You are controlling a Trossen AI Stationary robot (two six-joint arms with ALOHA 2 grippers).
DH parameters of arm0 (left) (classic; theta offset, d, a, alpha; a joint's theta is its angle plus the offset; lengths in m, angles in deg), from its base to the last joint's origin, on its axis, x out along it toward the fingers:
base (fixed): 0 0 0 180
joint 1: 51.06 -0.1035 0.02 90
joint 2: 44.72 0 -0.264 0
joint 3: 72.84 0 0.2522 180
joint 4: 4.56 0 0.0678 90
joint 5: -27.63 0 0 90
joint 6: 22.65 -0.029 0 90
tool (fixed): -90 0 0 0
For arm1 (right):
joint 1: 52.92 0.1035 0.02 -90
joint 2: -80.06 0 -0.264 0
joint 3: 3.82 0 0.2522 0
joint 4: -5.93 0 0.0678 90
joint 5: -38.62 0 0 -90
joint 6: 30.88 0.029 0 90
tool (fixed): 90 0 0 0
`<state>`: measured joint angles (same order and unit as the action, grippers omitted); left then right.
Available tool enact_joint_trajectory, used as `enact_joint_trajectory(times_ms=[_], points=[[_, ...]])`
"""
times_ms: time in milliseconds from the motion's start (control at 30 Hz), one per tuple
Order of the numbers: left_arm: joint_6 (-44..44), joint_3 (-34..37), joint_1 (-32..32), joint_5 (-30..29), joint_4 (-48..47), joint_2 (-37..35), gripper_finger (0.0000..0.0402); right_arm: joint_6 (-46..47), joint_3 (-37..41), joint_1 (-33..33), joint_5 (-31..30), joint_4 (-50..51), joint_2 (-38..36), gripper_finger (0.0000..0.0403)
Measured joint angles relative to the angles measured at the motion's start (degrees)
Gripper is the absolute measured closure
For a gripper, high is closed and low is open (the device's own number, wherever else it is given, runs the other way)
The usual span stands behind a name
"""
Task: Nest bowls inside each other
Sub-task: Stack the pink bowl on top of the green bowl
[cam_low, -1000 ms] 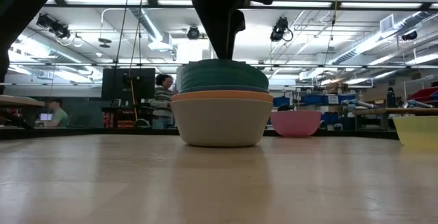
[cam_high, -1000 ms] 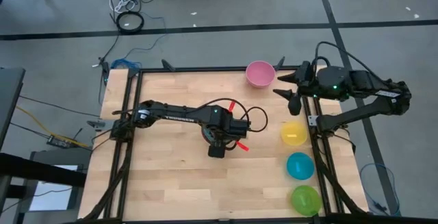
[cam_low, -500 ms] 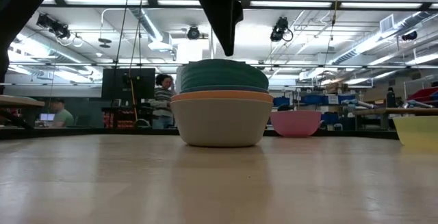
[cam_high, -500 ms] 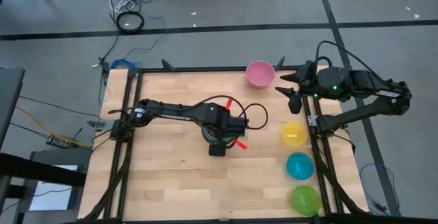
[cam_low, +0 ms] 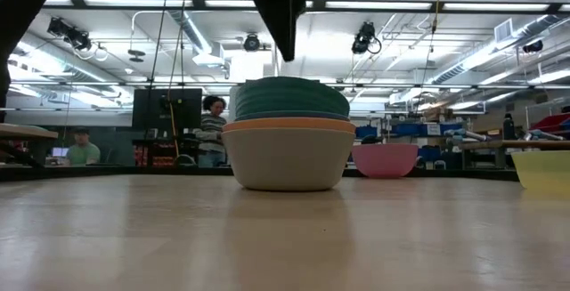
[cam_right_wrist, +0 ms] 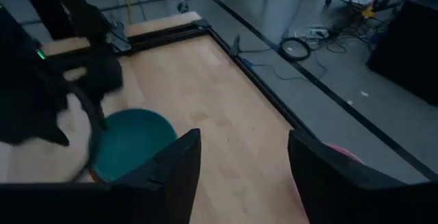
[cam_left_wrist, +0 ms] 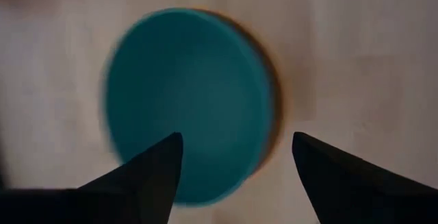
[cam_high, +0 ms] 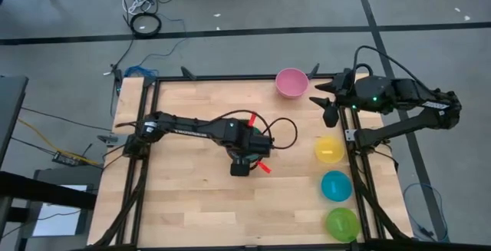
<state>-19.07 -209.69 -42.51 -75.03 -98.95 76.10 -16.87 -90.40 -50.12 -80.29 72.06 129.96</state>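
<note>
A stack of nested bowls [cam_low: 288, 144] stands in the middle of the table. A grey-white bowl [cam_low: 288, 162] is at the bottom with an orange rim [cam_low: 288, 125] above it, and a teal bowl [cam_left_wrist: 185, 101] is on top. My left gripper [cam_left_wrist: 237, 136] hangs open above the stack, pointing down and clear of it [cam_low: 285, 24]. In the high view it covers most of the stack [cam_high: 240, 166]. My right gripper [cam_high: 326, 101] waits open and raised at the table's far right, touching nothing [cam_right_wrist: 243, 135].
A pink bowl [cam_high: 291, 82] stands at the far edge. Yellow [cam_high: 329, 150], cyan [cam_high: 336, 186] and lime green [cam_high: 343, 224] bowls stand in a row along the right edge. Bare wood lies left of and in front of the stack.
My left gripper has risen straight above the stack, and its fingers now stand higher over the teal bowl. The stack has kept still.
</note>
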Motion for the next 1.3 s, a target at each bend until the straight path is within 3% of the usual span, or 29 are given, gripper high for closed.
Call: enact_joint_trajectory(times_ms=[267,533,800,1100,1300], points=[[4.2,0.0,-0.4,-13.0,-3.0,-6.1,0.0118,5.1,4.5,-2.9,1.2,6.7,2.0,0.0221],[11.1,0.0,-0.6,-24.2,-4.7,-16.0,0.0118,1.4,14.0,-11.3,11.7,-2.2,6.9,0.0217],[19.4,0.0,1.2,-33.4,-9.2,-23.8,0.0117,-5.3,15.5,-22.9,20.2,-7.7,18.8,0.0188],[20.7,0.0,2.6,-36.6,-9.4,-28.5,0.0117,-10.3,15.1,-32.6,27.8,-10.7,30.8,0.0196],[20.7,0.0,2.5,-37.0,-9.4,-30.6,0.0117,-12.8,11.9,-36.0,28.7,-10.9,35.1,0.0209]])
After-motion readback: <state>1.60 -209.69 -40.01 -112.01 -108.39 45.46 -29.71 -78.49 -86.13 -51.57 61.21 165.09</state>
